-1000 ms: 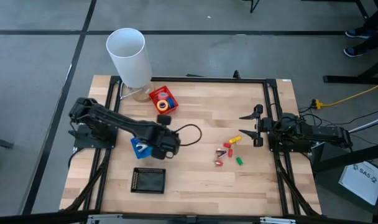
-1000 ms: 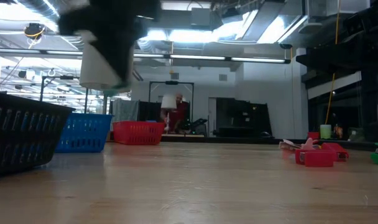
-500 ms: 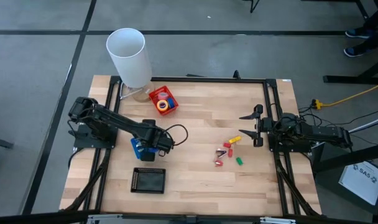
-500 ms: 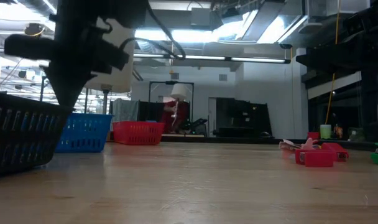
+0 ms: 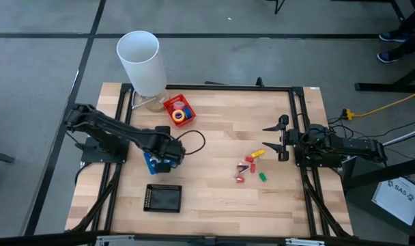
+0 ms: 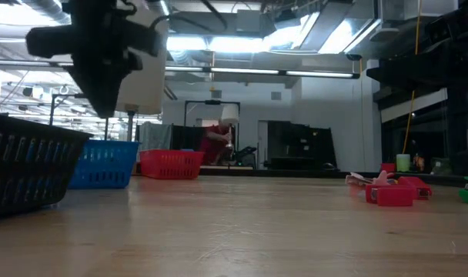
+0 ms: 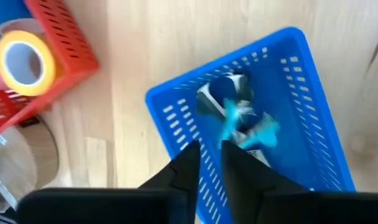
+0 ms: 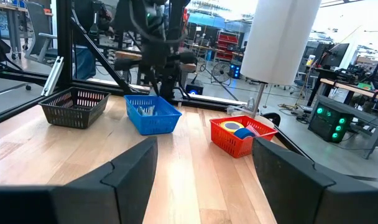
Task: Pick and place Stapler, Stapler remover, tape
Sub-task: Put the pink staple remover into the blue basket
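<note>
**Left gripper and blue basket, seen from the wrist and from above.** The left gripper (image 7: 209, 149) is held directly above the blue basket (image 7: 313, 124). Its two fingers (image 7: 189, 167) are parted by a narrow slit and nothing is gripped between them.

A blue-and-silver thing (image 7: 239, 115) is seen inside the blue basket, just beyond the fingertips and apart from them. It is blurred, so it cannot be told which of the task's things it is, which way it points, or how its long axis runs.

In the high view, the black basket (image 5: 163, 197) is placed just beside the blue basket, toward the table's near edge. The red basket (image 5: 169, 106) is set on the blue basket's far side, near it.

The tape is held in the red basket, well apart from the left gripper. A yellow roll (image 7: 24, 62) is shown with its pale core open toward the wrist camera, and a blue roll (image 8: 242, 132) is lodged beside it.

A white cylinder (image 5: 142, 61) is stood beyond the red basket, at the table's far edge.

Small red, yellow and green pieces (image 5: 252, 167) are scattered well to the right of the blue basket. Farther that way, the right gripper (image 5: 270, 137) is parked at the table's right side, with its fingers spread wide and nothing held.
</note>
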`<action>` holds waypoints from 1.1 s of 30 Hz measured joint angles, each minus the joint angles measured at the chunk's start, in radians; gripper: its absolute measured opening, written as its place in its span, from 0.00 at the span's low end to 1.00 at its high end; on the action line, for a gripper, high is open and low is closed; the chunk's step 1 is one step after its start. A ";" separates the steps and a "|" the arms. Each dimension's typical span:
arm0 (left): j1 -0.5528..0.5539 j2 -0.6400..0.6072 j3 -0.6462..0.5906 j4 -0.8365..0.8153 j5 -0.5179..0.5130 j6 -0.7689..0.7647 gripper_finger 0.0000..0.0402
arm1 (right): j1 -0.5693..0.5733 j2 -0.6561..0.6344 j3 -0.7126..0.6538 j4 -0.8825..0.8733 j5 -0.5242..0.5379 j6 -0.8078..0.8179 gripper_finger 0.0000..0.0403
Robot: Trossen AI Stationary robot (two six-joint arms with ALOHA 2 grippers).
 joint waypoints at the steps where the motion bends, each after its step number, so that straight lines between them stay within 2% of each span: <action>1: 0.004 -0.009 0.000 0.001 -0.003 -0.001 0.18 | 0.000 0.000 0.000 0.000 0.000 0.000 0.65; 9: 0.021 -0.036 0.000 0.149 0.006 0.058 0.30 | 0.000 0.000 0.000 0.000 0.000 0.000 0.65; 18: 0.021 -0.015 0.000 0.377 0.009 0.185 0.32 | 0.000 0.000 0.000 0.000 0.000 0.000 0.65; 25: 0.020 0.087 0.006 0.615 0.004 0.397 0.32 | 0.000 0.000 0.000 0.000 0.000 0.000 0.65; 33: 0.021 0.228 0.116 0.777 -0.061 0.643 0.32 | 0.000 0.000 0.000 0.000 0.000 0.000 0.65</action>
